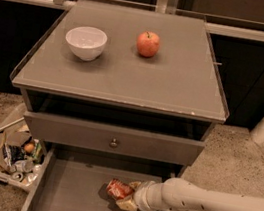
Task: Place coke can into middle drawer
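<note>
One camera looks steeply down from above and in front of the cabinet (177, 80), at middling range: its whole top shows, the open drawer (71, 193) is cut by the bottom edge, and there the gripper (125, 196), entering from the right, clasps the can (117, 188).

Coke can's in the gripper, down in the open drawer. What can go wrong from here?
1. The coke can is held tilted in the gripper, low over the middle drawer floor. On release it may roll across that flat floor.
2. The arm reaches in over the drawer's right wall, just below the closed drawer front. A careless lift out might clip either one.
</note>
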`<state>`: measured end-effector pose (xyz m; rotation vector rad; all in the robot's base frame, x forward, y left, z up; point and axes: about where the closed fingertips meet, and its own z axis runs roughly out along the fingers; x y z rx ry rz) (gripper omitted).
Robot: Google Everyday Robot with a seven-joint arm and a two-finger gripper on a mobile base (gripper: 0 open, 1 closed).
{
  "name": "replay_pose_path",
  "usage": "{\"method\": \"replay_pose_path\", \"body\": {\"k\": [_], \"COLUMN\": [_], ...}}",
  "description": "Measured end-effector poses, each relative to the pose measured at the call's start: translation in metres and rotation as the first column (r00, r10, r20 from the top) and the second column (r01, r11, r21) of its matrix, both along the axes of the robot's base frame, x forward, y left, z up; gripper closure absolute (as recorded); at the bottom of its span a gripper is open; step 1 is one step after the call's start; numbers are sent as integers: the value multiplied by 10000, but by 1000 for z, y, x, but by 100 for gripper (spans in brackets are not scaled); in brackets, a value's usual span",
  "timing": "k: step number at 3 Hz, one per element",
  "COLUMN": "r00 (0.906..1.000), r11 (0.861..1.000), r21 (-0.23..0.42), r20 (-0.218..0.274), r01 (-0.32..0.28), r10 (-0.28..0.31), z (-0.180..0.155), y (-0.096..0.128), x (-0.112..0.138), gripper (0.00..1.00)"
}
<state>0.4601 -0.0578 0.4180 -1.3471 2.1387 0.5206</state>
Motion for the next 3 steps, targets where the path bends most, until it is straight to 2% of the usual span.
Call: {"method": "replay_pose_path", "body": {"k": [1,2,3], "r00": [9985,9939,9914], "r11": [9976,9895,9861], "r21": [-445,-945,-1043], "r20": [68,-77,-88], "r01": [539,1092,1289], "r10": [-536,-1104,-1306], "z": [-23,-50,-54], "y": [-1,-4,-4], "x": [8,12,12], "gripper": [100,100,100]}}
